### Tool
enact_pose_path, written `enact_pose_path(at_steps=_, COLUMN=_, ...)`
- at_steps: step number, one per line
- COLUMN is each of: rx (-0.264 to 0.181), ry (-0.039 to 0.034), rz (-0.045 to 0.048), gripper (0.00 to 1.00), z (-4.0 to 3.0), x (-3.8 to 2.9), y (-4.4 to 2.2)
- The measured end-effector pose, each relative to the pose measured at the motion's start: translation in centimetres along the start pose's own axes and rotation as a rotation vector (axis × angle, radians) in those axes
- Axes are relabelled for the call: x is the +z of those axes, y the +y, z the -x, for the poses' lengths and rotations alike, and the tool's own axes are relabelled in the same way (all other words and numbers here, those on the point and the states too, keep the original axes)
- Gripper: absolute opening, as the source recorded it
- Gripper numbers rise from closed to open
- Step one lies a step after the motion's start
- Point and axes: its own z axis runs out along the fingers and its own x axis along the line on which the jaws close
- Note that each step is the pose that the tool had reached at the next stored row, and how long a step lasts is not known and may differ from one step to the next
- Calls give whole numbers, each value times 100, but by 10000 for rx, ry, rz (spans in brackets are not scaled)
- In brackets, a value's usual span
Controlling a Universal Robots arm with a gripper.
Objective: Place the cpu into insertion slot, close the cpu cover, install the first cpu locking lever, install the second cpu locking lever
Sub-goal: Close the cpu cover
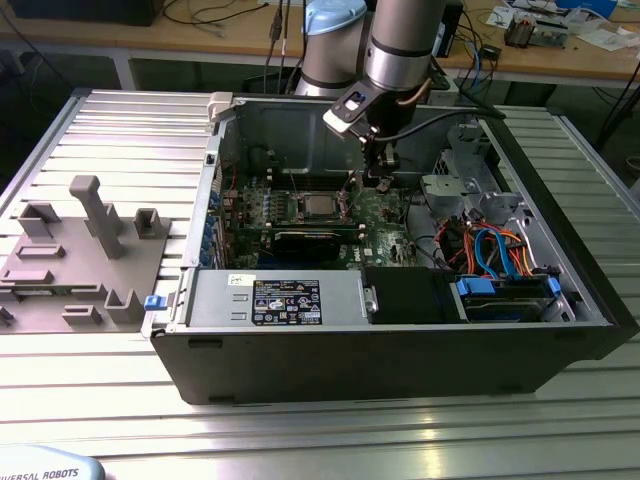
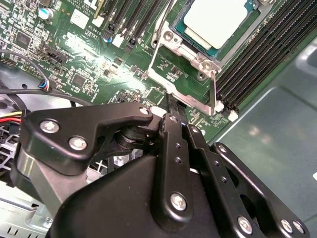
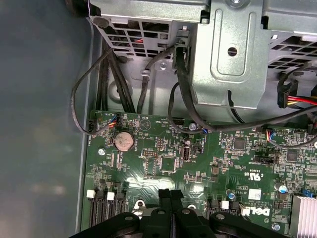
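One gripper, fingers pressed together with nothing seen between them, poised just beside the insertion slot on the green motherboard, cpu seated in that slot, silvery cpu cover framing it, memory slots flanking the slot

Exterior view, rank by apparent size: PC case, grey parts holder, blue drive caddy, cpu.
1. PC case
2. grey parts holder
3. blue drive caddy
4. cpu, clearly the smallest, though it sits farther from the camera than the caddy, which exaggerates the gap.
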Motion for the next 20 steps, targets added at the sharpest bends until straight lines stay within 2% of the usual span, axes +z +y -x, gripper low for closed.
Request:
enact_pose_path(at_steps=14, rx=0, ry=95, rz=8, gripper=11, z=0, x=7, y=-6)
enact_pose_path(at_steps=20, rx=1, ry=101, rz=9, gripper=11, z=0, x=12, y=-11)
